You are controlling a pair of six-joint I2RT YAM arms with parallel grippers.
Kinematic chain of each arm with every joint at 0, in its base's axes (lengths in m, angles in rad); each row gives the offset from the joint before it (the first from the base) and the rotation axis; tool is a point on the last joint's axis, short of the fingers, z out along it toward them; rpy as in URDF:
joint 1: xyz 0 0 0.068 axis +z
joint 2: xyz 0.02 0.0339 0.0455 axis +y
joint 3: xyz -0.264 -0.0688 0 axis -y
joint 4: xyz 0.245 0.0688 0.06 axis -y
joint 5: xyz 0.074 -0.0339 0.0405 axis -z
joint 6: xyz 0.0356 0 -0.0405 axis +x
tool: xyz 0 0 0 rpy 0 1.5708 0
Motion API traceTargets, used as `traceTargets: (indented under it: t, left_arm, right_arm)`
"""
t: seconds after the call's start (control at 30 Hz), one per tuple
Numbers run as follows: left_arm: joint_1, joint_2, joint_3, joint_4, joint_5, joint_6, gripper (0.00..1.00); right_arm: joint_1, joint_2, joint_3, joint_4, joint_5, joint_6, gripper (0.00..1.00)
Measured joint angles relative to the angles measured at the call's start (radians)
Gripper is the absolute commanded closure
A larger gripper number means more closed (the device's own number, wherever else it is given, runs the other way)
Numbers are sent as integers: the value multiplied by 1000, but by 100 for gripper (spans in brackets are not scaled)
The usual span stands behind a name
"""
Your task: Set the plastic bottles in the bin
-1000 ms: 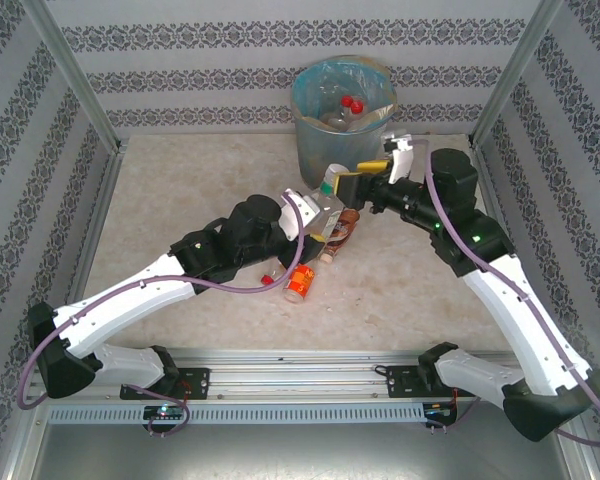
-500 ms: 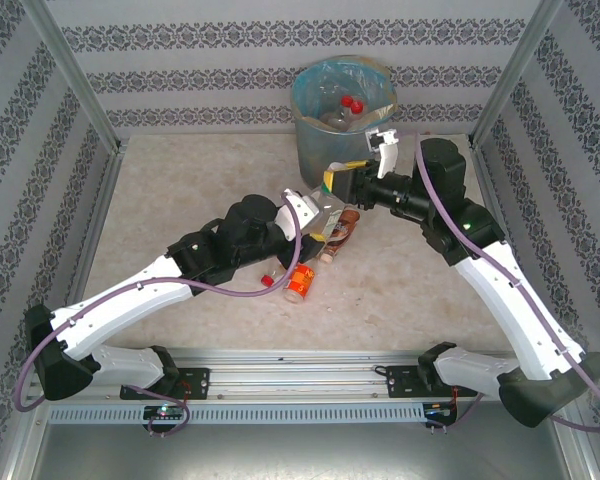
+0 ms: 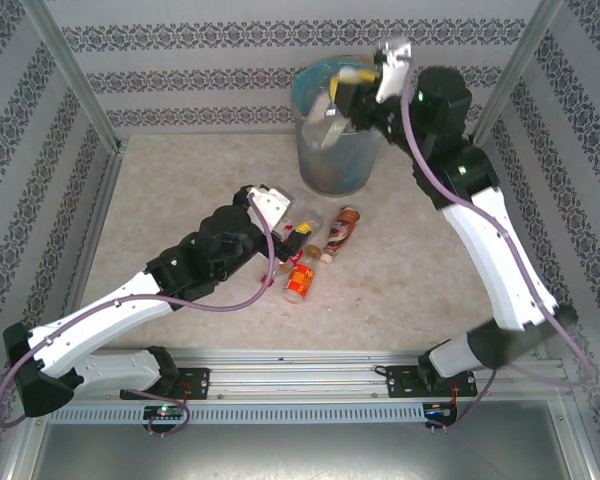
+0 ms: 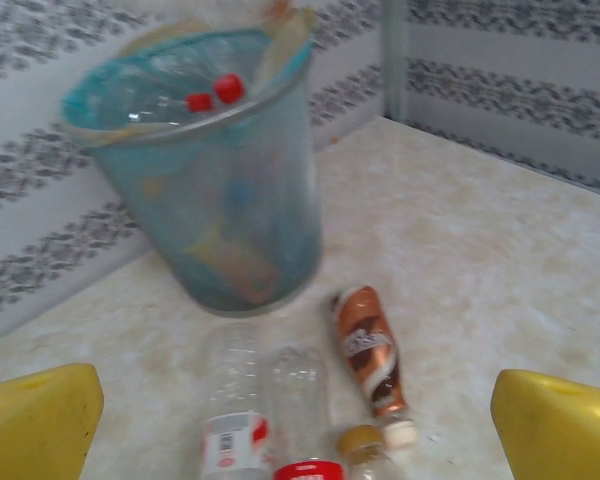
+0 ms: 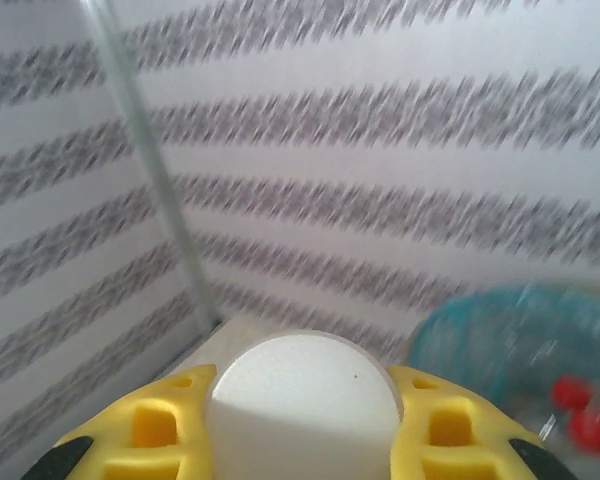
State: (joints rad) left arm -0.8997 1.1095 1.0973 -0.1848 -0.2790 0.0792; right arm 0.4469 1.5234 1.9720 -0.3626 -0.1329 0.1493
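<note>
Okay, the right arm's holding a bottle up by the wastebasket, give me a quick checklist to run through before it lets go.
1. Right gripper shut on the pale plastic bottle: ok.
2. That bottle above the opening of the round grey mesh bin with the light blue bag: looks ok from the top view; how high it hangs, cannot tell.
3. Left gripper open, holding nothing, apart from the bin: ok.
4. Room left in the bin: cannot tell; two red-capped bottles lie near its rim.
5. Marbled table cleared: not ok; the brown-labelled bottle and orange-labelled bottle, among others, lie there.
</note>
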Motion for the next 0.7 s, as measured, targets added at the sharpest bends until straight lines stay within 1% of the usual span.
traceTargets:
  t: [0.13,0.3,0.37,0.47,0.6,0.7]
  left_arm:
    - [13,-43,-8,10,-84,0,0]
    - [25,-100,-26,12,-133,-1,0]
    - [31,-115,-34,11,-145,-2,0]
    - [37,-128,-43,8,-154,-6,0]
    - [41,-137,-55,5,-161,-8,0]
    - [46,-137,-56,-2,-163,-9,0]
  right_arm:
    - [-20,277,335,5,92,-100,100]
    - [-55,644,780,-63,167,-160,100]
    - [-73,739,874,-98,172,-157,100]
    - [-91,789,858,-147,173,-152,100]
    - [-95,779,706,-151,166,-146,97]
    - [-95,779,632,-174,161,-147,96]
